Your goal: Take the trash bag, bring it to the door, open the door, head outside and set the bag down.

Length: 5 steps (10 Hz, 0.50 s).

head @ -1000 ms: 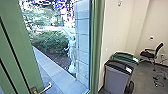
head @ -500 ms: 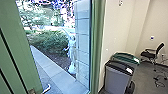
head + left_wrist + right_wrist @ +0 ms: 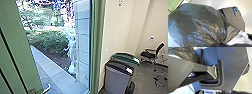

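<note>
The left gripper (image 3: pixel 223 45) is right by the bunched neck of the bag (image 3: pixel 199 23); I can't tell if it is spread or pinching, but the bag looks carried by it; I can't tell how the right gripper is set either. The black bag puffs out just past the left gripper; beyond the bag, away from that gripper, is the green door (image 3: pixel 18 47). The door has just swung a little wider, and now it stays put; its handle (image 3: pixel 46 88) sits lower in the head view. Out past the gripper and the door edge are the path (image 3: pixel 51 72) and a bush (image 3: pixel 48 42); the bins (image 3: pixel 118 76) are well off to the gripper's right, inside; so the way out looks open, but the bag still has to go outside and down.
</note>
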### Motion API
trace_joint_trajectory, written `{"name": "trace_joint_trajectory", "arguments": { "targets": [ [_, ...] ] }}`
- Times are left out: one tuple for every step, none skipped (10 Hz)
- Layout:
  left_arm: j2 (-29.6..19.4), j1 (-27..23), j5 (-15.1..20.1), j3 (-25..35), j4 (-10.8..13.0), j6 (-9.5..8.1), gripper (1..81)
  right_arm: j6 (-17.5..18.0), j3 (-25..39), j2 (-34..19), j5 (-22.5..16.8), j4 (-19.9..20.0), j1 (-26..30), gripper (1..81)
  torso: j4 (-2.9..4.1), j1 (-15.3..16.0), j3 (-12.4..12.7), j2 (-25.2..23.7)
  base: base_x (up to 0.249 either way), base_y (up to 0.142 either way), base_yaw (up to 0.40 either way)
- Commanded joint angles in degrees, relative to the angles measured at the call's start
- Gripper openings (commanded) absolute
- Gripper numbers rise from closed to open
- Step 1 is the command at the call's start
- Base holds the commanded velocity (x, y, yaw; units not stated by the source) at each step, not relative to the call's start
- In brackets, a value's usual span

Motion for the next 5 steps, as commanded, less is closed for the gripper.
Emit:
{"name": "trace_joint_trajectory", "arguments": {
  "targets": [
    [0.0,-3.6,3.6,0.0,0.3,0.07,1.0,-0.4,0.5,0.9,-2.8,-0.6,1.8,81.1,0.00,0.0,0.0,0.0,0.000,0.000,0.000],
    [-0.1,-3.6,3.6,0.0,0.4,0.07,1.0,-0.4,0.5,0.9,-2.8,-0.6,1.9,81.1,0.00,0.0,0.0,0.0,0.000,0.000,0.000],
    [0.0,-3.6,3.6,0.0,0.5,0.16,1.0,-0.4,0.5,0.8,-2.8,-0.6,1.8,81.1,0.00,0.0,0.0,0.0,0.000,0.000,0.000],
    [0.0,-3.6,3.6,0.0,0.5,0.16,1.0,-0.4,0.5,0.8,-2.8,-0.6,1.8,81.1,0.00,0.0,0.0,0.0,0.000,0.000,0.000],
    [0.1,-3.6,3.7,0.0,0.5,0.16,1.0,-0.4,0.5,0.9,-2.8,-0.6,1.8,81.1,0.00,0.0,0.0,0.0,0.000,0.000,0.000]
  ]
}}
